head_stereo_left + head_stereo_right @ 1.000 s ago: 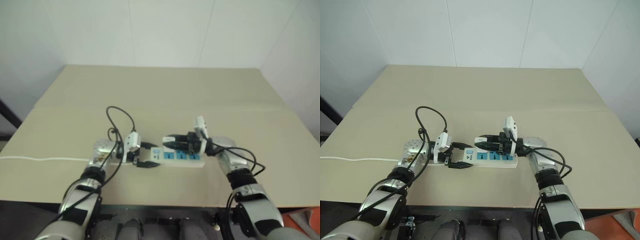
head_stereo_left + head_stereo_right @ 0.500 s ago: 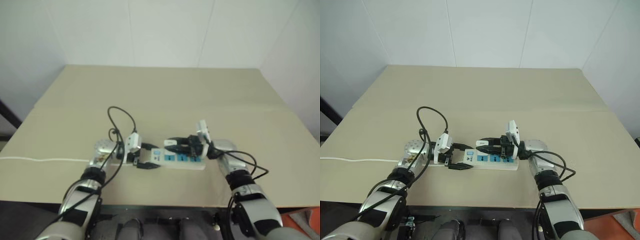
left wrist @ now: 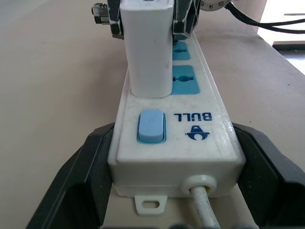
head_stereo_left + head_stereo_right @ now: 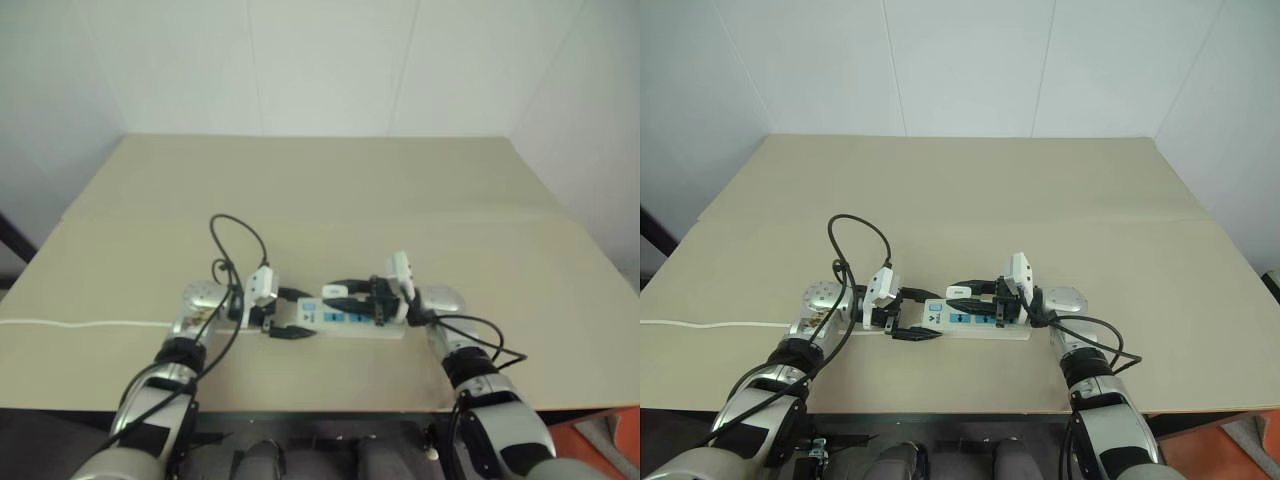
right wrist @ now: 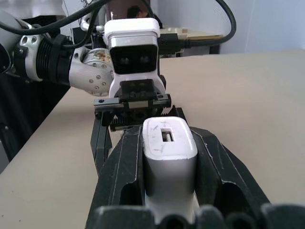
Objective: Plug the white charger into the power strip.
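The power strip [image 4: 985, 323] lies on the table in front of me, its blue sockets facing up. My left gripper [image 4: 925, 316] is shut on its switch end, one finger [image 3: 90, 162] on each side where the cord leaves. The white charger [image 3: 147, 52] stands upright on the socket nearest the blue switch [image 3: 151, 126]. Its base sits against the strip's face and no prongs show. My right gripper [image 4: 958, 298] reaches in from the right and is shut on the charger [image 5: 169, 143], with black fingers [image 5: 124, 167] along both its sides.
The strip's thin white cord [image 4: 710, 323] runs left across the tan table [image 4: 990, 200] to its edge. A black cable [image 4: 855, 240] loops up from my left wrist. Two sockets [image 3: 185, 76] beyond the charger are free. White walls stand behind the table.
My right gripper has rolled a little with the charger, which now sits lower against the strip. The left gripper holds the strip as before. The head views have shifted slightly.
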`<state>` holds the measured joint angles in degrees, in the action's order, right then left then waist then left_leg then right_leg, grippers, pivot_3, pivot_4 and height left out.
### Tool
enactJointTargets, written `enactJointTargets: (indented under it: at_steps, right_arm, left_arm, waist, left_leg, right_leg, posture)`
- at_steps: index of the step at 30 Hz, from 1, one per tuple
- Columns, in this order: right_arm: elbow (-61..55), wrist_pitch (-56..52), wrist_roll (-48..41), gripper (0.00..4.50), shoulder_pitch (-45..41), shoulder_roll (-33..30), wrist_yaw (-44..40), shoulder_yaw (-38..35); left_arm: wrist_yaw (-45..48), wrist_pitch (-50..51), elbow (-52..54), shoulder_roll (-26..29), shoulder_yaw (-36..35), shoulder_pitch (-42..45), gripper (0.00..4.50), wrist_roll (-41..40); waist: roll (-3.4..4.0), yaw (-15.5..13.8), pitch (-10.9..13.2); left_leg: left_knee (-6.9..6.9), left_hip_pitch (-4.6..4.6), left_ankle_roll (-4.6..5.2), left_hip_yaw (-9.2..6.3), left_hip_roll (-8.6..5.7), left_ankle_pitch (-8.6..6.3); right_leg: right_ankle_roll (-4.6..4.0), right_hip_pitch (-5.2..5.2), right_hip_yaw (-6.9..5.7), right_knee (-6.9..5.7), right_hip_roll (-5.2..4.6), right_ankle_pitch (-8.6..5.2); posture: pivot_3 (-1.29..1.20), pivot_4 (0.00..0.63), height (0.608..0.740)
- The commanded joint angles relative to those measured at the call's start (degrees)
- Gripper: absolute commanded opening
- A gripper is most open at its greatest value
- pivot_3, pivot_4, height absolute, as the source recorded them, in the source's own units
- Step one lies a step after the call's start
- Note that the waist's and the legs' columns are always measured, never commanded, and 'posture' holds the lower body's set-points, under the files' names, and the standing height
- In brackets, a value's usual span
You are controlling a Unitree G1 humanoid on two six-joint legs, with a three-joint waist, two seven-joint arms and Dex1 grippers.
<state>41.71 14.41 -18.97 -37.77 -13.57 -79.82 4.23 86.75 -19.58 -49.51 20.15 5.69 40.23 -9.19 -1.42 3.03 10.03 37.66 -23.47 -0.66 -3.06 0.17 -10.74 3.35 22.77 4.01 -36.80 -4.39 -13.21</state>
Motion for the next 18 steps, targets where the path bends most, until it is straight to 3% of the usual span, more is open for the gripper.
enactJointTargets:
  at_steps: [1,3,15,18]
  right_arm:
    - [4.0,-2.6,4.6,1.12,1.0,-0.2,2.3,2.4]
    - [4.2,-3.3,4.9,1.12,0.9,-0.4,2.7,2.6]
    - [3.5,-1.1,5.7,1.12,1.7,-0.6,4.6,3.6]
    - [3.4,0.1,5.6,2.21,2.1,-0.9,4.2,3.4]
  left_arm:
    - [0.6,0.0,2.4,0.2,0.1,0.2,3.26,-0.6]
    - [0.5,0.1,2.5,0.1,0.2,0.1,3.26,-0.6]
    - [0.3,-0.2,2.2,0.2,0.1,0.0,3.26,-0.6]
    - [0.4,-0.4,2.0,0.4,0.0,0.1,3.26,-0.6]
  waist:
    - [0.0,0.2,0.0]
    - [0.0,0.4,0.0]
    - [0.0,0.8,0.0]
    - [-0.1,0.8,-0.1]
  left_leg:
    - [-0.03,0.15,0.0,0.0,0.0,0.0]
    - [-0.07,0.34,-0.01,0.0,0.0,-0.01]
    - [-0.13,0.58,-0.02,0.0,0.0,-0.01]
    - [-0.13,0.57,-0.02,0.0,0.0,-0.01]
  right_leg:
    - [0.04,-0.15,0.0,0.03,0.0,-0.03]
    - [0.4,-0.37,0.0,0.08,-0.01,-0.26]
    - [0.41,-0.54,0.02,0.07,-0.02,-0.28]
    - [0.42,-0.54,0.02,0.08,-0.02,-0.28]
  posture:
    - [0.0,0.15,0.74]
    - [0.0,0.15,0.74]
    - [0.0,0.15,0.74]
    - [0.0,0.15,0.74]
